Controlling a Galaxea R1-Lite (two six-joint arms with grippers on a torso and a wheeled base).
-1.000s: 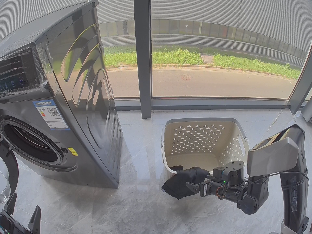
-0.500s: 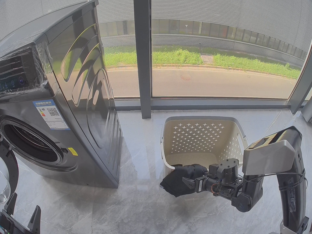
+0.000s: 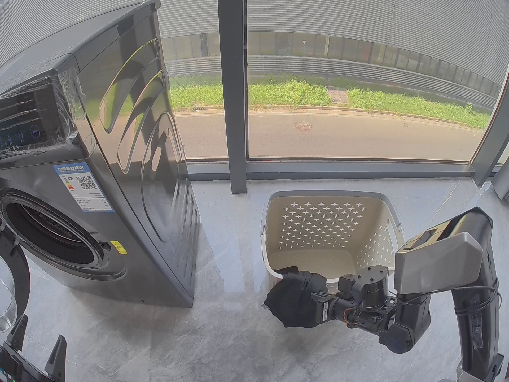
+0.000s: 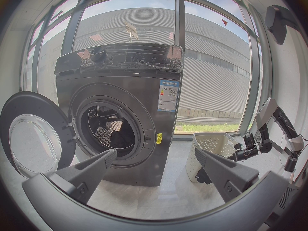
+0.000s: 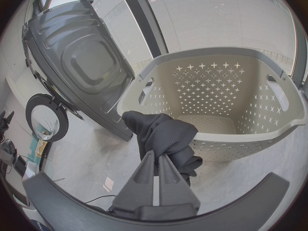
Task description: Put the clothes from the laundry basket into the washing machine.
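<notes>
Garment: black cloth (image 5: 163, 135) gripped by right gripper (image 5: 155, 156), jaws pressed almost together on a fold. The bulk is bunched just ahead of the tips, against the near rim of the laundry basket (image 5: 224, 53), and a tail hangs below the tips, outside the basket wall.

Head view: right gripper (image 3: 312, 307) has its tips buried in the cloth (image 3: 290, 299), so jaw state is not readable there; confirmed via right wrist view only. Basket (image 3: 328, 194) interior beyond the tips shows bare floor panel.

Left wrist view: left gripper (image 4: 154, 151) has jaws spread wide, nothing between. Straight past the gap is the washing machine (image 4: 128, 81), door (image 4: 32, 138) swung fully open and drum (image 4: 109, 132) exposed. A dark mass sits low in the drum; can't tell what it is.

Obstructions: one left finger (image 4: 224, 174) covers the basket's lower part and most of the hanging cloth. Head view cuts off the left gripper (image 3: 38, 340) and the door (image 3: 10, 271) at the frame edge. The washing machine (image 3: 132, 133) stands well apart from the right jaws, w/ open floor (image 3: 228, 335) between.
</notes>
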